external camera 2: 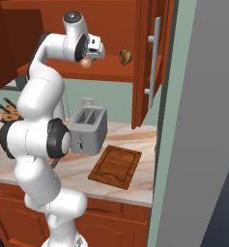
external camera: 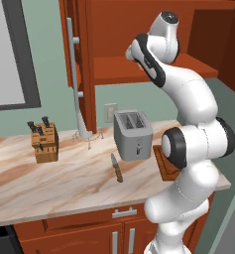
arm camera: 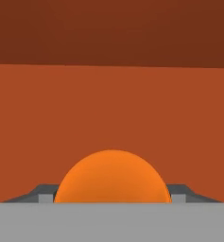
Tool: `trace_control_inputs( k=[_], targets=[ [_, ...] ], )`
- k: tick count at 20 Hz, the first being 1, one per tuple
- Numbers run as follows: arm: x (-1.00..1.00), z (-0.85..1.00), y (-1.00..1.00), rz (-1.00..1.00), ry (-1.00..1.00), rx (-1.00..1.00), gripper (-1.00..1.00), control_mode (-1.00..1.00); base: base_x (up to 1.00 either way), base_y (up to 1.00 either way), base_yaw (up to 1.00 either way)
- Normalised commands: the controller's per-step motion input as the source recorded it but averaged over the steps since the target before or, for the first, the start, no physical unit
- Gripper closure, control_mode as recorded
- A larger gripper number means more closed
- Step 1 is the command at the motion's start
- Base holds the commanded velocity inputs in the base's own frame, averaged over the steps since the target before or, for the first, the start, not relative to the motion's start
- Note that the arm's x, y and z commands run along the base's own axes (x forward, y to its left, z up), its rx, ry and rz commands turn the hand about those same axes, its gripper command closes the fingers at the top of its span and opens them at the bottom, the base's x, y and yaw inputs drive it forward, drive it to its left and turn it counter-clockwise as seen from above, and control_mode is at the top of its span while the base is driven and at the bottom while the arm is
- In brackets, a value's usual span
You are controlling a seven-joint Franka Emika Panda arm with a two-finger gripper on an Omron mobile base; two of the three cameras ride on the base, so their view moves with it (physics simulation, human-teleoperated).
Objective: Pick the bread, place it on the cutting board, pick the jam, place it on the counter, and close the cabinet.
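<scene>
The jam [arm camera: 112, 177] is clamped between the gripper [external camera 2: 88, 61] fingers inside the open cabinet [external camera 2: 111, 29]; the bread [external camera 2: 125, 57] is seen beside it.

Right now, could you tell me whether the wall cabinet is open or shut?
Open. The cabinet door stands swung out, baring the shelf where the bread sits and the gripper reaches at the jam.

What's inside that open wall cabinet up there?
On the cabinet shelf sits the bread, a speckled brown lump. Beside it the claw is closed on the orange jam jar. The arm covers the shelf's left part.
</scene>
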Motion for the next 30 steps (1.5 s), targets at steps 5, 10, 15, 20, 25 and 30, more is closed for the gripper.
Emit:
trace_control_inputs(
  k=[5,10,15,20,25,30],
  targets=[
    [-0.15,0.0,0.0,0.02,0.0,-0.01,1.0,-1.0,0.0,0.0,0.0],
    [-0.24,0.0,0.0,0.01,0.0,-0.03,1.0,-1.0,0.0,0.0,0.0],
    [-0.38,0.0,0.0,0.0,-0.02,-0.03,1.0,-1.0,0.0,0.0,0.0],
    [-0.46,0.0,0.0,0.0,-0.01,0.0,1.0,-1.0,0.0,0.0,0.0],
    [-0.55,0.0,0.0,0.0,-0.02,0.0,1.0,-1.0,0.0,0.0,0.0],
    [-0.57,0.0,0.0,0.0,0.0,0.0,1.0,-1.0,0.0,0.0,0.0]
  ],
)
